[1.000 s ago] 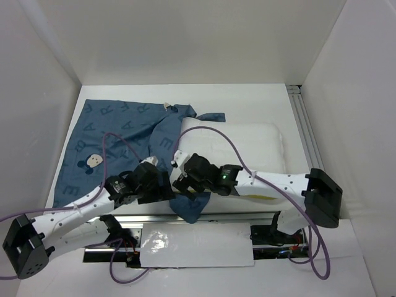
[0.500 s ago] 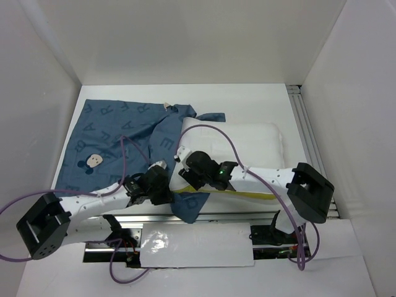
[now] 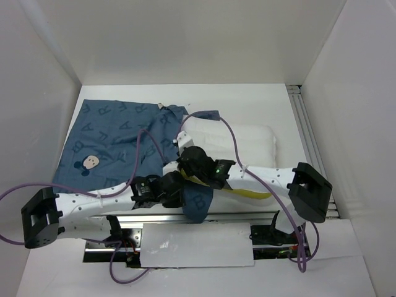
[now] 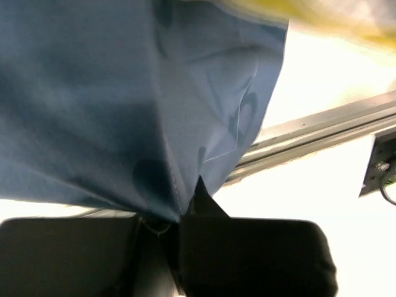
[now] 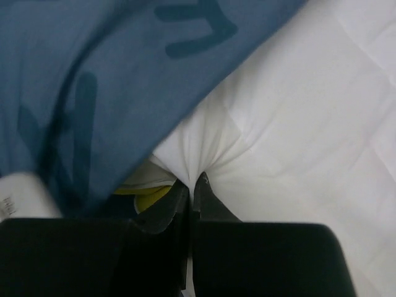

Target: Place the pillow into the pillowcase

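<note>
The dusty-blue pillowcase (image 3: 105,139) lies spread over the left half of the table, and its right part lies over the left end of the white pillow (image 3: 247,145). My left gripper (image 3: 179,189) is shut on a hanging fold of the pillowcase (image 4: 93,93), pinched between the fingers of the gripper (image 4: 185,210). My right gripper (image 3: 189,162) is shut on a bunched pinch of pillow (image 5: 297,124) fabric at the gripper (image 5: 193,189). The pillow's yellow band (image 5: 145,199) shows just left of that grip, under the pillowcase (image 5: 93,74).
An aluminium rail (image 3: 247,216) runs along the table's near edge and another rail (image 3: 306,133) along the right side. White walls close in three sides. Purple cables (image 3: 229,133) arch over both arms. A white sheet (image 3: 198,244) lies between the arm bases.
Both grippers have gone from open to shut, the left on the pillowcase, the right on the pillow. The left arm slid right. The pillow's near-left corner and the blue flap are now raised.
</note>
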Motion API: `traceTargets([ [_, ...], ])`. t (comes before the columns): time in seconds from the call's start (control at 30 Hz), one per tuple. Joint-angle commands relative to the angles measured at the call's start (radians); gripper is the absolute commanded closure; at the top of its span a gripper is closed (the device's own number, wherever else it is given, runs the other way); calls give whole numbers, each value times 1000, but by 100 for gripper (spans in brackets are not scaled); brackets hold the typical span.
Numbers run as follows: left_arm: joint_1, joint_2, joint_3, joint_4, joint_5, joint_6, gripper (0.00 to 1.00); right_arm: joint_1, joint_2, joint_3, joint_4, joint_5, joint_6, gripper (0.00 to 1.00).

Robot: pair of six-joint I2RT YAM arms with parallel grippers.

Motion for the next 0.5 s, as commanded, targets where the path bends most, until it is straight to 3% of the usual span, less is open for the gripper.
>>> traceTargets([
  [0.0, -111, 34, 119, 54, 79, 81, 100, 18, 31, 162, 225, 103, 91, 100],
  [0.2, -153, 103, 130, 102, 163, 97, 100, -20, 45, 134, 230, -3, 219, 100],
  [0.33, -153, 44, 130, 93, 116, 84, 100, -30, 25, -26, 295, -165, 275, 100],
  [0.47, -153, -42, 130, 122, 77, 112, 96, -30, 23, -160, 460, -403, 321, 85],
])
